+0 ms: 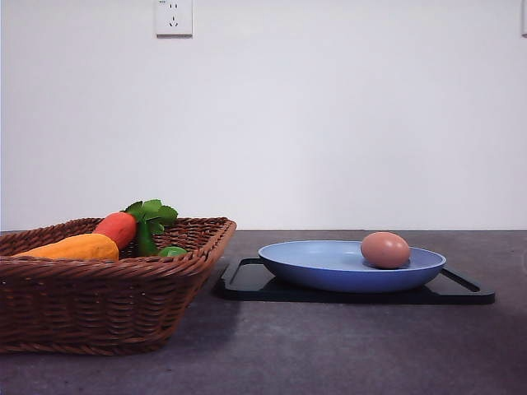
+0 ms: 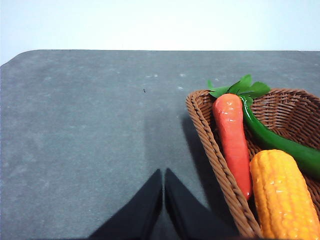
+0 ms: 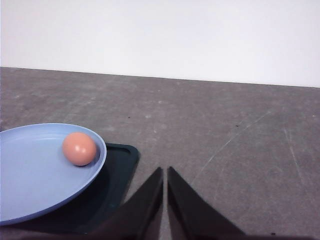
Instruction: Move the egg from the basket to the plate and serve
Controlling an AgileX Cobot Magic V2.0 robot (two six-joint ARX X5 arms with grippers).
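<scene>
Wicker basket (image 1: 107,288) sits up front w/ veg only; egg (image 1: 384,249) rests on blue plate (image 1: 329,276) atop tray (image 1: 247,280), nearer right gripper (image 3: 165,200). Both grippers, incl. left gripper (image 2: 163,202), pinched closed, empty.

Staged test bench, likely a lab. Bare white wall (image 1: 329,107) with a single power socket (image 1: 174,16); plain dark grey counter (image 1: 346,346); toy vegetables (image 1: 99,239) in a wicker basket (image 1: 107,304). No household clutter.
</scene>
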